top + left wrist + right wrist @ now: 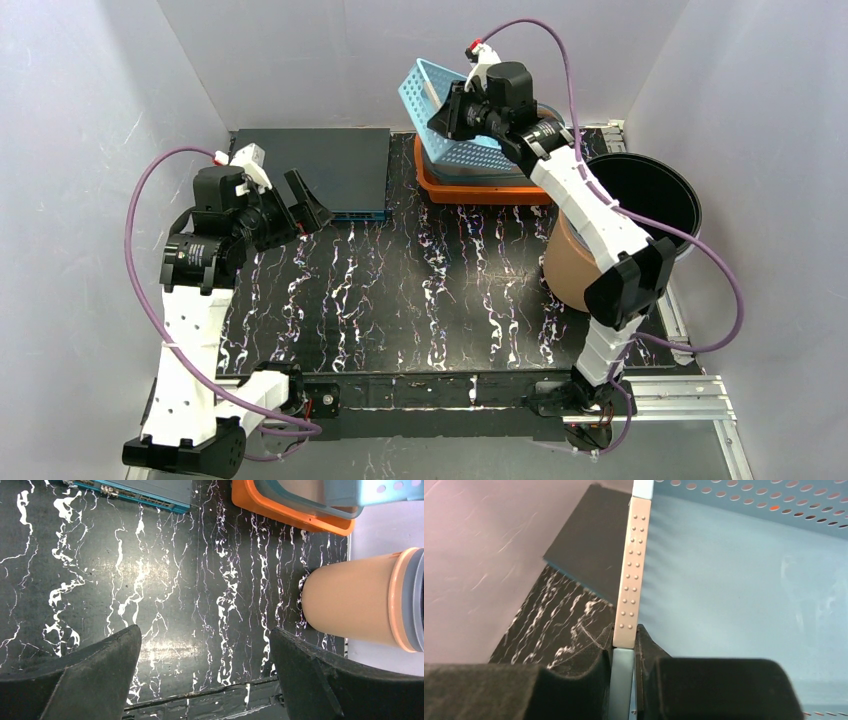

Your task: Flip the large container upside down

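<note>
The large container (432, 92), a light-blue perforated basket, stands tilted on edge over an orange tray (480, 190) at the back of the mat. My right gripper (440, 115) is shut on its rim. In the right wrist view the jaws (624, 652) pinch the blue rim just below a beige dotted strip (631, 570), and the basket's inner wall (734, 580) fills the right side. My left gripper (312, 205) hovers open over the mat at the left, with only bare mat between its fingers (207, 645).
A tan bucket (568, 270), black inside, stands upright at the mat's right edge. A flat dark box (320, 165) sits at the back left. The left wrist view shows the bucket (350, 600) and the orange tray (295, 515).
</note>
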Controlling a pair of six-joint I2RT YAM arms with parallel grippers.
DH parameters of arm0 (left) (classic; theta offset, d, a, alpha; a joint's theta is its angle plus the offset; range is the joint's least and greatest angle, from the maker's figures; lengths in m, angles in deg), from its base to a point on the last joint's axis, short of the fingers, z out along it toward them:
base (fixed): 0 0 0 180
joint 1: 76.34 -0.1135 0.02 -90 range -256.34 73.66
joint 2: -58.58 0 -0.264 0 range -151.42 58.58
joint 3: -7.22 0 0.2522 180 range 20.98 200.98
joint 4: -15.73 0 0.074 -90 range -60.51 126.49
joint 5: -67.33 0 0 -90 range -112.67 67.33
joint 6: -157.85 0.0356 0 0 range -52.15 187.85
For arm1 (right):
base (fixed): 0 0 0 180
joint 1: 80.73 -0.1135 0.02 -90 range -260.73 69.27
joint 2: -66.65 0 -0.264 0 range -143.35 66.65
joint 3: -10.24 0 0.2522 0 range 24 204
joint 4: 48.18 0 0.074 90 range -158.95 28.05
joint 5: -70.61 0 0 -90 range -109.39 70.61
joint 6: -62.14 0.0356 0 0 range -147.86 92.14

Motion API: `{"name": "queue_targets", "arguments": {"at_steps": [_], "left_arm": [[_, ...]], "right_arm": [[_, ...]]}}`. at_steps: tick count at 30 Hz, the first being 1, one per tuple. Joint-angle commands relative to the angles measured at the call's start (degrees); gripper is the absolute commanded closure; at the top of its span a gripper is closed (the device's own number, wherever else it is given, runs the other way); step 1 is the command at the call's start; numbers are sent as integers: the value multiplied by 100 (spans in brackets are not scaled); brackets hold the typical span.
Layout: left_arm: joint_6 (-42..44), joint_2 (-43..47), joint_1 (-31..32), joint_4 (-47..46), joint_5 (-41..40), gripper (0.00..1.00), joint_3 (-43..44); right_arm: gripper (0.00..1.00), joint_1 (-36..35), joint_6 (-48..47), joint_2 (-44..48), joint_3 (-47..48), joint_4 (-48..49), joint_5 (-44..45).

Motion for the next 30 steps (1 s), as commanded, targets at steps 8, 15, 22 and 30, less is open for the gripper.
{"name": "queue_targets", "arguments": {"at_steps": [8, 15, 22, 30], "left_arm": [[-487, 220, -18, -843, 765, 2, -192], [-2660, 233, -11, -3054, 2126, 7, -557], [-3220, 3, 126, -3852, 2220, 8, -691], [-2462, 162, 131, -3028, 1689, 8, -728]], "right_arm": [[99, -24, -371, 1130, -861, 726, -1969], [99, -654, -1407, 1475, -1247, -107, -1510], [99, -1457, -1846, 1939, -1800, 147, -680], [99, -2000, -2213, 2064, -1914, -252, -493]]}}
